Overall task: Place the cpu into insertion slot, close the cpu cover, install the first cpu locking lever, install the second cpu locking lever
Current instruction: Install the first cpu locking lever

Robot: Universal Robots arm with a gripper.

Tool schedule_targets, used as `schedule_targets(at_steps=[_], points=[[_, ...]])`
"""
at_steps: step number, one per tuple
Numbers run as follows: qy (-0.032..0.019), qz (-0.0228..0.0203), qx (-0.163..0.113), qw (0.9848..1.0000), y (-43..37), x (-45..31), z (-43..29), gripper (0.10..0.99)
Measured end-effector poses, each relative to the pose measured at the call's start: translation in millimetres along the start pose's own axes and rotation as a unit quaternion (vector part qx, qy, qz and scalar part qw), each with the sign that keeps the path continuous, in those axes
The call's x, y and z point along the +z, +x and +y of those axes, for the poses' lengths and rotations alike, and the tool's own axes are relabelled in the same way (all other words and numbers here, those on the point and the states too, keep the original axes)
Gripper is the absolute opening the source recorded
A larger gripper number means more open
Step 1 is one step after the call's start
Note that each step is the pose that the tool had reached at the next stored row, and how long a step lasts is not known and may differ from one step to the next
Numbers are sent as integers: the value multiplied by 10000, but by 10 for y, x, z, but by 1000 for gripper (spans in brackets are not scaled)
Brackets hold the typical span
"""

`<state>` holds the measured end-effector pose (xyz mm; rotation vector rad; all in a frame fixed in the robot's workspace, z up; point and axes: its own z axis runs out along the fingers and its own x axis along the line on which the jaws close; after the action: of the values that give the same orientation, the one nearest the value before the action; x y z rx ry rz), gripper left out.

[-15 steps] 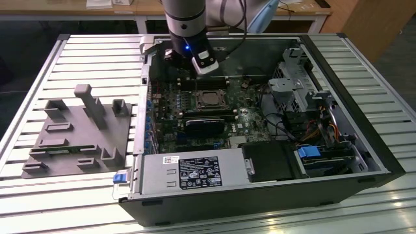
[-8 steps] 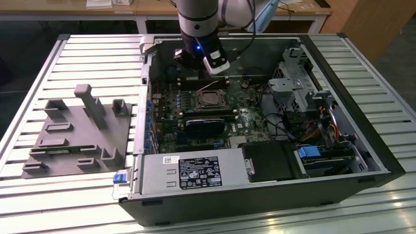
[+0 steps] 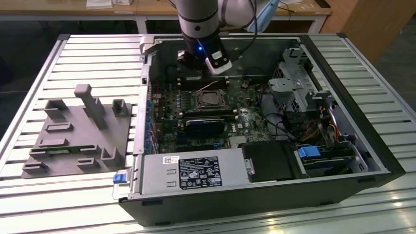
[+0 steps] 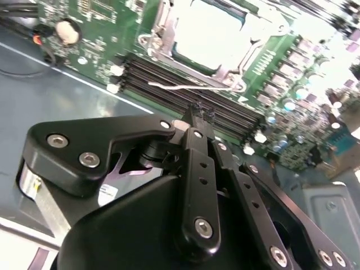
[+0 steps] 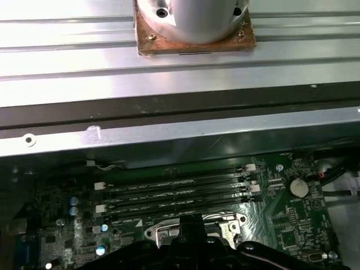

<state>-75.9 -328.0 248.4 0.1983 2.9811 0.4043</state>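
The cpu (image 4: pixel 209 28) lies in the insertion slot (image 3: pixel 211 100), its bright metal top showing through the window of the cpu cover (image 4: pixel 163 25), which lies flat over it. A thin silvery locking lever (image 4: pixel 191 88) stands raised from the socket's corner, slanting out over the memory slots. My gripper (image 4: pixel 201 111) is shut with nothing between its fingers, the tips just short of that lever. In the exterior view the gripper (image 3: pixel 202 80) hangs inside the open case just behind the socket. In the first wrist view the gripper (image 5: pixel 191 228) covers part of the socket frame (image 5: pixel 233 225).
Long black memory slots (image 5: pixel 174 194) lie beside the socket. A black-and-blue block (image 3: pixel 204 127) sits in front of it. Drive cages and cables (image 3: pixel 305 97) fill the case's side at the exterior view's right. A grey fixture tray (image 3: pixel 78 134) stands outside, at the left.
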Motion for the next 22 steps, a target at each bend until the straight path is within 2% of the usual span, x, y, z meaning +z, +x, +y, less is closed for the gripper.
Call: schedule_targets(at_steps=[3, 9, 13, 18, 19, 22], points=[[-22, -137, -39, 9999, 1, 11, -2, 106], [-53, -327, -102, 9994, 4, 41, -12, 106], [-63, -382, -128, 9992, 9, 73, -22, 106], [-64, -385, -129, 9992, 10, 78, -23, 106], [-68, -413, -136, 9990, 15, 82, -25, 106], [-89, -552, -173, 9983, 36, 94, -31, 106]])
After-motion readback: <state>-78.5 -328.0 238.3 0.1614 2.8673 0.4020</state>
